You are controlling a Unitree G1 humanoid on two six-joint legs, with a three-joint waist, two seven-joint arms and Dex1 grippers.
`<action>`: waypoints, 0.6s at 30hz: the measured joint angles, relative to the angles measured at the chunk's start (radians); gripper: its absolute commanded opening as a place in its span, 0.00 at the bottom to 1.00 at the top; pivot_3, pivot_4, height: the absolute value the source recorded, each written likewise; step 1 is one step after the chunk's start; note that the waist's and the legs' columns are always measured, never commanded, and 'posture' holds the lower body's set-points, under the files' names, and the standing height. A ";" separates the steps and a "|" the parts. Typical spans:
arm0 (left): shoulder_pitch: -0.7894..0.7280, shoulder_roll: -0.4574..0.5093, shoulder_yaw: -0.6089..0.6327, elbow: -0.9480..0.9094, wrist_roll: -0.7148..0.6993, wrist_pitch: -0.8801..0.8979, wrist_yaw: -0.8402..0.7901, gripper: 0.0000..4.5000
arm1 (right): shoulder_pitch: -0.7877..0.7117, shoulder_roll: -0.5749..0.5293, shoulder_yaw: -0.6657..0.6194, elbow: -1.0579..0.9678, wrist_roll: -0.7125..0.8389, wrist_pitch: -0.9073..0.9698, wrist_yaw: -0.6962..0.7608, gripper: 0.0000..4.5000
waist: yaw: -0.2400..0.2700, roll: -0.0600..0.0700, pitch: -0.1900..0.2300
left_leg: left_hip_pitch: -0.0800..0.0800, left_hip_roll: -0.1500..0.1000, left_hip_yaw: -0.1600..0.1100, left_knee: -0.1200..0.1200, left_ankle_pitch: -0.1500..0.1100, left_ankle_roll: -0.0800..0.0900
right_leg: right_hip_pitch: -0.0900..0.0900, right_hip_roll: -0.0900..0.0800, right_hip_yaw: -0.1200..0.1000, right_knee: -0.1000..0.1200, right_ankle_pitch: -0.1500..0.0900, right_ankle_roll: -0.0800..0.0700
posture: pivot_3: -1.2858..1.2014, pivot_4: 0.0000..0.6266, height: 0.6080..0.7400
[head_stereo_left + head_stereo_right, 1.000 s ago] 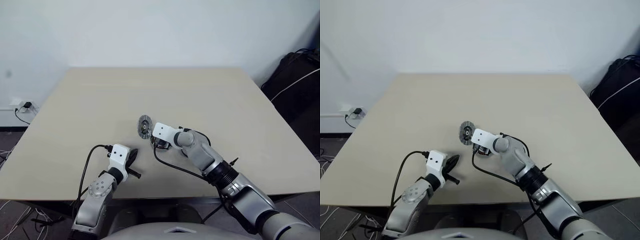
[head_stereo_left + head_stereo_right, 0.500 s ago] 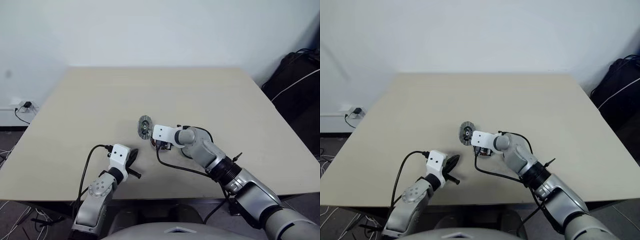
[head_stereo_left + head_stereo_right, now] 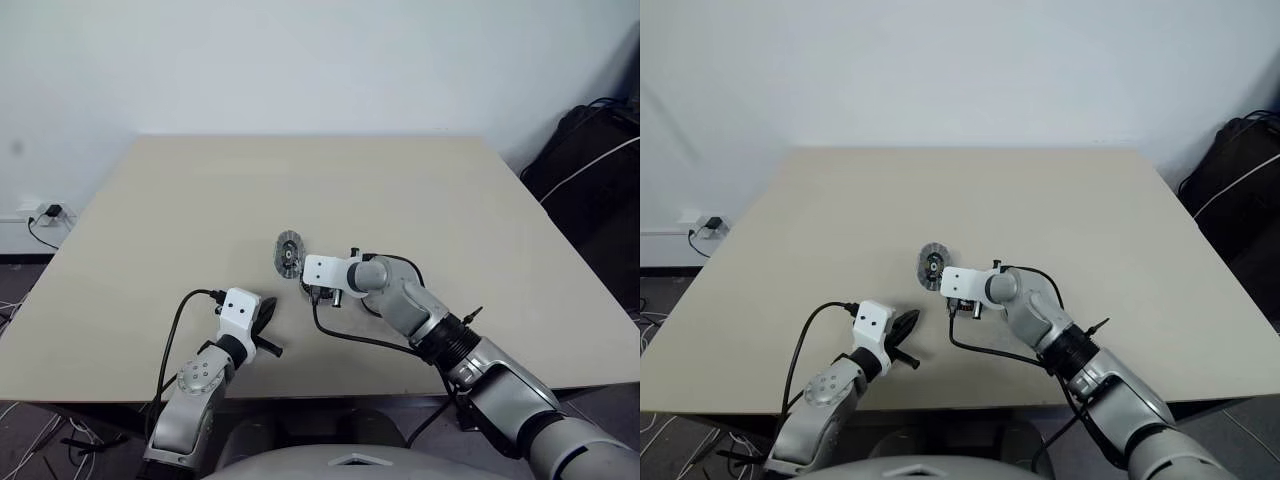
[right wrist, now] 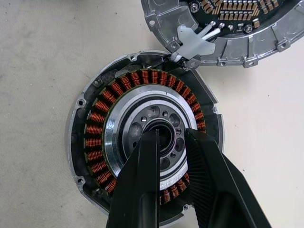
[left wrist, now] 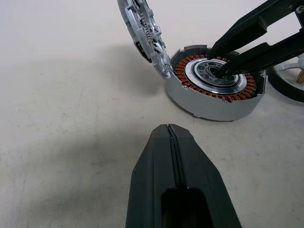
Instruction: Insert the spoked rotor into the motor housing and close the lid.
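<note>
No text, label, brand, number or sign can be read on anything in these views.

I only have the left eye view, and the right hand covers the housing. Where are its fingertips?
Observer: The right wrist view shows the right gripper with its tips at the central bore of the motor housing, inside the copper windings.
Operator: Fingers closed?
Observer: A narrow gap shows between them. I cannot tell whether they pinch anything.
Operator: And the lid?
Observer: The left wrist view shows the lid tilted up on edge against the housing's rim, not closed.
</note>
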 measured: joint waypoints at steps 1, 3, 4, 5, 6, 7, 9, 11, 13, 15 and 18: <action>0.000 0.000 0.000 0.000 0.000 0.000 0.000 0.00 | 0.000 0.002 -0.002 0.003 -0.002 -0.002 -0.001 0.20 | 0.000 0.000 0.000 | 0.000 0.000 0.000 0.000 0.000 0.000 | 0.000 0.000 0.000 0.000 0.000 0.000 | 0.52 0.00 1.00; 0.000 0.001 0.000 0.000 0.000 0.000 -0.001 0.00 | 0.001 0.011 -0.006 0.010 -0.004 0.001 -0.010 0.20 | 0.000 0.000 0.000 | 0.000 0.000 0.000 0.000 0.000 0.000 | 0.000 0.000 0.000 0.000 0.000 0.000 | 0.52 0.00 1.00; 0.000 0.001 0.000 0.000 0.000 0.000 -0.001 0.00 | 0.004 0.017 -0.012 0.011 -0.004 0.007 -0.014 0.20 | 0.000 0.000 0.000 | 0.000 0.000 0.000 0.000 0.000 0.000 | 0.000 0.000 0.000 0.000 0.000 0.000 | 0.52 0.00 1.00; 0.000 0.001 0.000 0.000 0.000 0.000 -0.001 0.00 | 0.006 0.025 -0.019 0.013 -0.004 0.014 -0.018 0.20 | 0.000 0.000 0.000 | 0.000 0.000 0.000 0.000 0.000 0.000 | 0.000 0.000 0.000 0.000 0.000 0.000 | 0.52 0.00 1.00; 0.000 0.001 0.000 0.000 0.000 0.000 -0.001 0.00 | 0.010 0.034 -0.030 0.014 -0.004 0.026 -0.019 0.20 | -0.001 0.000 0.000 | 0.000 0.000 0.000 0.000 0.000 0.000 | 0.000 0.000 0.000 0.000 0.000 0.000 | 0.52 0.00 1.00; 0.000 0.001 0.000 0.000 0.000 0.000 -0.002 0.00 | 0.012 0.040 -0.036 0.014 -0.004 0.033 -0.021 0.20 | -0.001 0.000 0.000 | 0.000 0.000 0.000 0.000 0.000 0.000 | 0.000 0.000 0.000 0.000 0.000 0.000 | 0.52 0.00 1.00; 0.000 0.001 -0.001 0.000 0.000 0.000 -0.002 0.00 | 0.014 0.050 -0.040 0.014 -0.004 0.049 -0.028 0.20 | -0.002 0.000 0.000 | 0.000 0.001 0.000 0.000 0.000 -0.001 | 0.000 0.000 0.000 0.000 0.000 -0.001 | 0.52 0.00 1.00; 0.000 0.001 -0.001 0.000 0.000 0.000 -0.002 0.00 | 0.017 0.055 -0.044 0.014 -0.005 0.054 -0.032 0.20 | -0.002 0.000 0.000 | 0.000 0.001 0.000 0.000 0.001 -0.001 | 0.000 0.000 0.000 0.001 0.000 0.000 | 0.52 0.00 1.00; 0.000 0.002 -0.001 0.000 0.000 0.000 -0.002 0.00 | 0.017 0.057 -0.044 0.015 -0.006 0.056 -0.035 0.20 | -0.002 0.000 0.000 | 0.000 0.001 0.000 0.000 0.001 -0.001 | 0.000 0.000 0.000 0.001 0.000 0.000 | 0.52 0.00 1.00; 0.000 0.002 -0.001 0.000 0.000 0.000 -0.002 0.00 | 0.018 0.058 -0.044 0.016 -0.006 0.054 -0.036 0.20 | -0.003 0.000 0.000 | 0.000 0.001 0.000 0.000 0.001 -0.001 | 0.000 0.000 0.000 0.001 0.000 0.000 | 0.52 0.00 1.00; 0.000 0.002 -0.001 0.000 0.000 0.000 -0.002 0.00 | 0.018 0.059 -0.044 0.017 -0.007 0.052 -0.036 0.20 | -0.003 0.000 0.000 | 0.000 0.001 0.000 0.000 0.001 -0.001 | 0.000 0.001 0.000 0.001 0.000 0.000 | 0.52 0.00 1.00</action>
